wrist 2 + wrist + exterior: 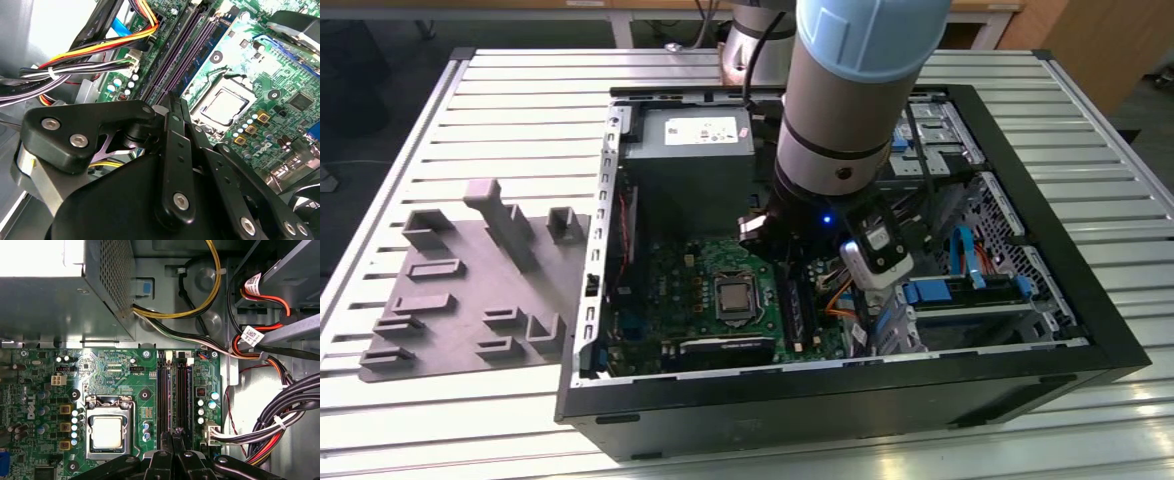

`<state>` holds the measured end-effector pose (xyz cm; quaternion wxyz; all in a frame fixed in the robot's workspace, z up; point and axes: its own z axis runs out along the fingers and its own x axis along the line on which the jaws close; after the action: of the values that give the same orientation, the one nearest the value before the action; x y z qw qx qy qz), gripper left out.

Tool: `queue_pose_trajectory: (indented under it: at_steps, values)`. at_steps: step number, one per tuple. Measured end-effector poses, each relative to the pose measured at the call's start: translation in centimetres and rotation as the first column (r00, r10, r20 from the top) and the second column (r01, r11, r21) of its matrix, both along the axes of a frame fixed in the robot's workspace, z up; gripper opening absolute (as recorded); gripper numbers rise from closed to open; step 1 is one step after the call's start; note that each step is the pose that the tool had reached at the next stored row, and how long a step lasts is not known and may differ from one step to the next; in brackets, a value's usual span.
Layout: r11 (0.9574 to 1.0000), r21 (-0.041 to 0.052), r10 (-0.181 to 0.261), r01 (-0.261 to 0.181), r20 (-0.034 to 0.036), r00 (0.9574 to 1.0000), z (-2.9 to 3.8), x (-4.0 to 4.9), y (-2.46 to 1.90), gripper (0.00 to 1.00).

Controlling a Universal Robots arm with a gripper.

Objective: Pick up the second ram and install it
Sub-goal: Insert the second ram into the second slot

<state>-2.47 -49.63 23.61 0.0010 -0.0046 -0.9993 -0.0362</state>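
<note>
In the exterior view the arm (847,120) is seen reaching into the computer case (1067,330); in the second wrist view the gripper (170,100) is clenched, and a blue-green stick, perhaps the second ram (206,50), is seated beside the black slots (172,55); in the first wrist view those slots' end is overlapped by the fingers (166,446).

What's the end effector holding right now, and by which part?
Cannot be told: the end effector sits above the memory slots, hiding any grasp.
</note>
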Motion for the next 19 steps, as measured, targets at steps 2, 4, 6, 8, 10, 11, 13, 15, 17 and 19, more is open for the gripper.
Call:
queue_pose_trajectory:
  at_steps: [2,4,6,8,10,11,13,15,17,19]
  values:
    - [1.0000,0.0002,0.000,0.000,0.0001,1.0000,-0.01,0.00,0.00,0.11]
    - [1.0000,0.0009,0.000,0.000,0.0000,1.0000,-0.06,0.00,0.00,0.11]
    - [1.0000,0.0009,0.000,0.000,0.0000,1.0000,-0.11,0.00,0.00,0.11]
    - [1.0000,0.0018,0.000,0.000,0.0000,1.0000,-0.17,0.01,0.00,0.11]
    - [1.0000,0.0080,0.000,0.000,0.0000,1.0000,-0.22,0.01,0.00,0.11]
    - [0.9999,0.0116,0.000,0.000,0.0000,1.0000,-0.23,0.01,0.00,0.11]
    - [0.9999,0.0148,0.000,0.000,0.0001,1.0000,-0.26,0.02,0.01,0.11]
    - [0.9999,0.0148,0.000,0.000,0.0000,1.0000,-0.28,0.03,0.00,0.11]
    - [0.9999,0.0148,0.000,0.000,0.0000,1.0000,-0.31,0.03,0.00,0.11]
    - [0.9999,0.0148,0.000,0.000,0.0000,1.0000,-0.34,0.04,0.00,0.11]
